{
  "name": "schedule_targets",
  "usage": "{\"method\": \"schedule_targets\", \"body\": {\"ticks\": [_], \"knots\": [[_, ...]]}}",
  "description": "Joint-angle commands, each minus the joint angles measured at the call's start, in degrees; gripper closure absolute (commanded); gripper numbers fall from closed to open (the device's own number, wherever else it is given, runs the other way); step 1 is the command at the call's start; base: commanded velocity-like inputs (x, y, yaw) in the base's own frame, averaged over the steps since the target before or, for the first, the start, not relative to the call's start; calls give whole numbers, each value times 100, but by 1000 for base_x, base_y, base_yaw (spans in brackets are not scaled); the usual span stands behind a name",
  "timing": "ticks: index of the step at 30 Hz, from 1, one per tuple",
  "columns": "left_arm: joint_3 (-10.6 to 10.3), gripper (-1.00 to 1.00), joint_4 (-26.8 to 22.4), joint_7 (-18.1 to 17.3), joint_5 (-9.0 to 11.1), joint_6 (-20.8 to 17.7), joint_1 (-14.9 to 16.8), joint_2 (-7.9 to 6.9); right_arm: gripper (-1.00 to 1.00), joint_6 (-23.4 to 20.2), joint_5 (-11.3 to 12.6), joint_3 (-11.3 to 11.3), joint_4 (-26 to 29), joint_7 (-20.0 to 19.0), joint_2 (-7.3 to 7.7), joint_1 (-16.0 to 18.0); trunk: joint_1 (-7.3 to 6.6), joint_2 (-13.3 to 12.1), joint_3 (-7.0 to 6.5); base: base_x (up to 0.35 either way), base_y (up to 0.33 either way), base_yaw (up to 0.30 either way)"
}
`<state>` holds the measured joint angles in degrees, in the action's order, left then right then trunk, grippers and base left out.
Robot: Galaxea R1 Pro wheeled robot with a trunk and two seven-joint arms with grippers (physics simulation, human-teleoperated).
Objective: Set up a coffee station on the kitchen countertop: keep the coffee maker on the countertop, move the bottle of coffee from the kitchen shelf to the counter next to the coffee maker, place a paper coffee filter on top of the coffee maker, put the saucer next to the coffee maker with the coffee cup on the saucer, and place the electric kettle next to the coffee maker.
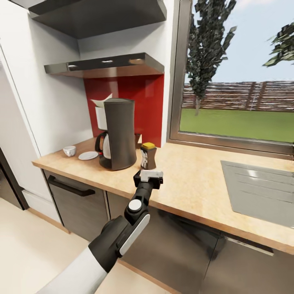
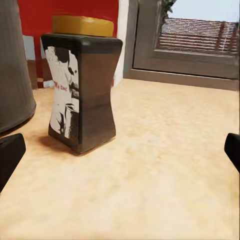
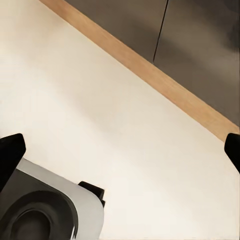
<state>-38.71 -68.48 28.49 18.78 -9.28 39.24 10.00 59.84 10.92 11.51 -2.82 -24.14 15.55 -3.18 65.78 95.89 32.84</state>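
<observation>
The bottle of coffee (image 1: 148,156) stood upright on the light-wood table (image 1: 196,179), just beside the coffee maker (image 1: 117,134), on its window side; the left pincer (image 1: 148,175) hovered just in front of the bottle, its jaws spread wide with nothing between them, the bottle (image 2: 82,82) apart from both fingertips (image 2: 10,155) in the left wrist view; a white paper coffee filter (image 1: 102,101) rested on top of the coffee maker; the saucer (image 1: 88,155) lay bare on the machine's other side, and the coffee cup (image 1: 69,150) sat on the table just beside it; the right pincer (image 3: 120,150) hung spread wide over the pale floor (image 3: 100,110), grey cabinet fronts (image 3: 200,45) near.
</observation>
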Motion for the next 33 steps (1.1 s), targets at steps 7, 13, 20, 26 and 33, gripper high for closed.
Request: {"method": "schedule_targets", "body": {"ticks": [7,13,20,26,33], "knots": [[36,-100,-565,-84,75,-29,3,0,-100,16,60,45,-8,-36,1,2,-2,3,5,-105,0,0],[-1246,-100,-1833,-2621,959,92,-29,-1445,-100,16,60,36,-8,-30,1,2,-2,3,5,0,0,0],[-1305,-100,-1928,-4217,1015,114,-39,-1955,-100,16,60,36,-8,-30,1,2,-2,3,5,0,0,0],[-1312,-100,-1918,-5659,1097,122,-46,-2382,-100,16,60,38,-8,-30,1,2,-2,3,5,0,0,0],[-1315,-100,-1885,-6579,1373,357,-109,-2978,-100,16,61,36,-8,-30,6,2,-2,3,5,0,0,0]]}}
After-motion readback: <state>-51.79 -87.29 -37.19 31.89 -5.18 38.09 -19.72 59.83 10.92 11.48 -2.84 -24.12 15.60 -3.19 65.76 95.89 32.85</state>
